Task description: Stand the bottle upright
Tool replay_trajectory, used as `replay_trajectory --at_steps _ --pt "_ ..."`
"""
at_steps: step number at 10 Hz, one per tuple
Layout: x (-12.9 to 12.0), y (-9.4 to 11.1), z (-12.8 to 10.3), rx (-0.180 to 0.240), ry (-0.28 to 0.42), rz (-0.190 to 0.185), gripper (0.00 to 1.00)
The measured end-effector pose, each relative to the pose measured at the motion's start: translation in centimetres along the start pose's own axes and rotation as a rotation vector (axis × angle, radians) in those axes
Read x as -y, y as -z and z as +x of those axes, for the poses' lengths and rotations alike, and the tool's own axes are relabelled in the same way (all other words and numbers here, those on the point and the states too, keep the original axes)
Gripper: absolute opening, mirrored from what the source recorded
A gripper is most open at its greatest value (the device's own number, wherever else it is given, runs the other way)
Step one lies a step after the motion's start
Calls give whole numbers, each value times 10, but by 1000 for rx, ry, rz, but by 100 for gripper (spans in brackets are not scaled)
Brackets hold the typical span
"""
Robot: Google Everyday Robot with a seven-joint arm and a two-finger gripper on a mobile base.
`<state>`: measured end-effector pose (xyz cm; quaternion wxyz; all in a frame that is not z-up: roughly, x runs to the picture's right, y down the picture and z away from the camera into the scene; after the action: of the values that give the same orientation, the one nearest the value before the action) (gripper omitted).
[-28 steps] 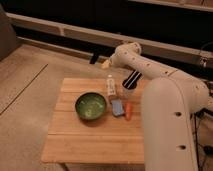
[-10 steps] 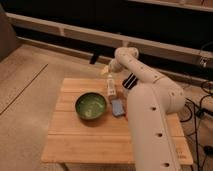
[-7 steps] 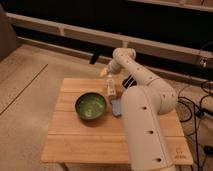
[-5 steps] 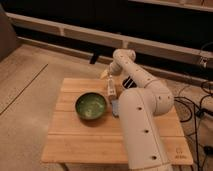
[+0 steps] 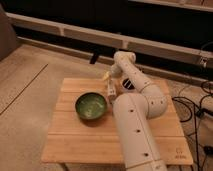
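- Gripper (image 5: 107, 78) hangs over the far part of the tabletop (image 5: 75, 140), at the end of the arm, which reaches in from the near right edge.
- Bottle (image 5: 110, 92) sits just in front of the gripper, touching it or very nearly; its top end points towards the gripper.
- Bottle lies just beside the right rim of the green bowl (image 5: 91, 106), between the bowl and the arm's white body.
- Long axis of the bottle reads as close to vertical, base at or near the tabletop; any small tilt cannot be made out.
- Grip state: cannot tell whether or not the gripper is clamped on the bottle.
- Judgement: the coming move turns on this line-up. If the base rests flat, a straight lift away should leave the bottle standing.
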<state>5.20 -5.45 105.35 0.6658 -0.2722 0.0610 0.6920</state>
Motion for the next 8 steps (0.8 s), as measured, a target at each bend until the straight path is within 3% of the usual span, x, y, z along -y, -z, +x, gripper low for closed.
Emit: replay_trajectory --at_steps 6,8 --pt "-2 2 -18 41 44 7 8" --pt "-3 5 -23 56 53 8 0"
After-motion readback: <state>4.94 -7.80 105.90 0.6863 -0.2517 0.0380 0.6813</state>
